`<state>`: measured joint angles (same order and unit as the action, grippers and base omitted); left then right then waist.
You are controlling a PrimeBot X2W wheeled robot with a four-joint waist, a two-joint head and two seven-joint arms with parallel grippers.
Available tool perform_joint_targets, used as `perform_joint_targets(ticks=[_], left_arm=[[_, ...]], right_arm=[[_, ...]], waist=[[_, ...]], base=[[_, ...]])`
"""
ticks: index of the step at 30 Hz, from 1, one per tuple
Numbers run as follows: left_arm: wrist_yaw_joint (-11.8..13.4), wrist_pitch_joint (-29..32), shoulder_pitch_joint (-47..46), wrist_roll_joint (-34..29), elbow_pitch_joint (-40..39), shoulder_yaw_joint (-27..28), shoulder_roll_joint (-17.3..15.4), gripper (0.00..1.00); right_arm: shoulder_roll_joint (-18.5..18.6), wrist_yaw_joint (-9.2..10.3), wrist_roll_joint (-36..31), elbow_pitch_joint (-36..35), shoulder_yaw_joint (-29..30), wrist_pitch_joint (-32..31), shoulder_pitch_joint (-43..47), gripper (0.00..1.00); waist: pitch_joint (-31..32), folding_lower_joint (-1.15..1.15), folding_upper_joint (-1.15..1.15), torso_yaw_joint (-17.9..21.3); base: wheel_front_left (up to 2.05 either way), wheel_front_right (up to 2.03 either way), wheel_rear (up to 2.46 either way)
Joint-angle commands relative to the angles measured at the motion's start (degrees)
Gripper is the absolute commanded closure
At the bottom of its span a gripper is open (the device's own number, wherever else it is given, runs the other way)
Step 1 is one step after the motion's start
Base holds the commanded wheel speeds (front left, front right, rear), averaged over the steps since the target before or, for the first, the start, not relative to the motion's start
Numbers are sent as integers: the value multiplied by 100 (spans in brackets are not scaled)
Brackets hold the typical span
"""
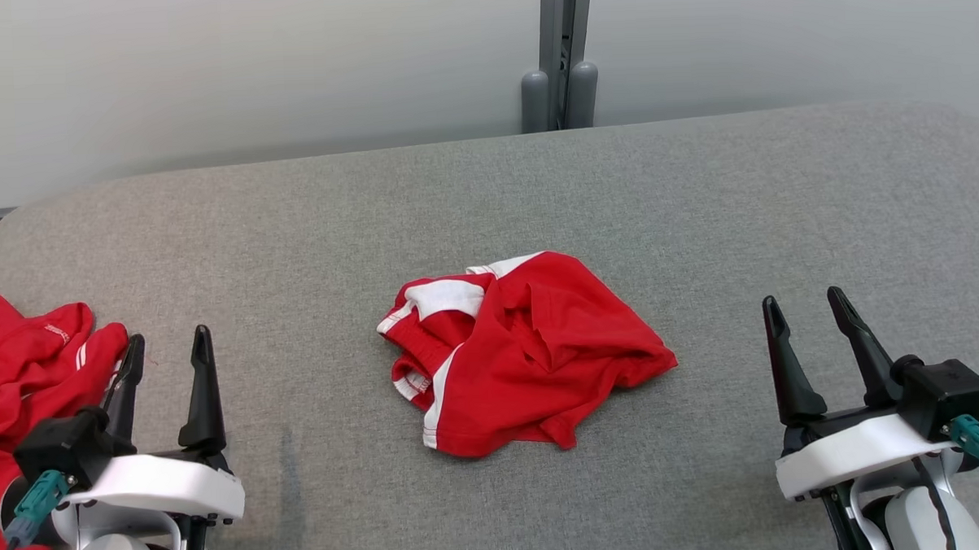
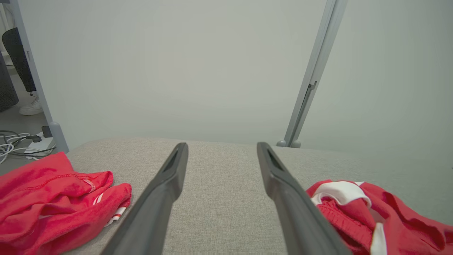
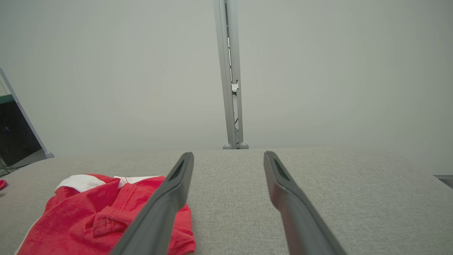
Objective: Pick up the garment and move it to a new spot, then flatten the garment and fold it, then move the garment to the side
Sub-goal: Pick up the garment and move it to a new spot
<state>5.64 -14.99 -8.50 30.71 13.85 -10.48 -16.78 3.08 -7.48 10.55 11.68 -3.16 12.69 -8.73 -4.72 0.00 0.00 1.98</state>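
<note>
A crumpled red garment (image 1: 525, 355) with white trim lies in a heap at the middle of the grey fabric table (image 1: 698, 194). It also appears at the lower right of the left wrist view, garment (image 2: 385, 219), and at the lower left of the right wrist view, garment (image 3: 102, 216). My left gripper (image 1: 169, 345) stands open near the front left, well left of the heap, with nothing between its fingers. My right gripper (image 1: 806, 303) is open at the front right, apart from the heap and holding nothing.
A second red garment (image 1: 21, 389) with white stripes lies at the table's left edge, just left of my left gripper, also seen as a red heap (image 2: 53, 202). A grey post (image 1: 559, 53) stands behind the table against a pale wall. Cables (image 2: 17, 145) lie on the floor.
</note>
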Motion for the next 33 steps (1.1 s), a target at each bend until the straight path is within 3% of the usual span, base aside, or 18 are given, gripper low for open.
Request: perform_joint_targets(ticks=[1,6,33], left_arm=[[-50,-20,52,-22,2,9,-32,0],[-120,-23,277,-111,-40,-46,-59,0],[212,308,701,-185,-383,-244,-164,0]], right_arm=[[48,-3,-17,-41,-12,-31,62,0],[48,-3,-30,-90,-80,-109,199,0],[17,-3,-220,-328,102,-358,605,0]], waist=[[41,0,0,4],[210,0,0,42],[410,0,0,47]], base=[[0,0,0],[0,0,0],[0,0,0]])
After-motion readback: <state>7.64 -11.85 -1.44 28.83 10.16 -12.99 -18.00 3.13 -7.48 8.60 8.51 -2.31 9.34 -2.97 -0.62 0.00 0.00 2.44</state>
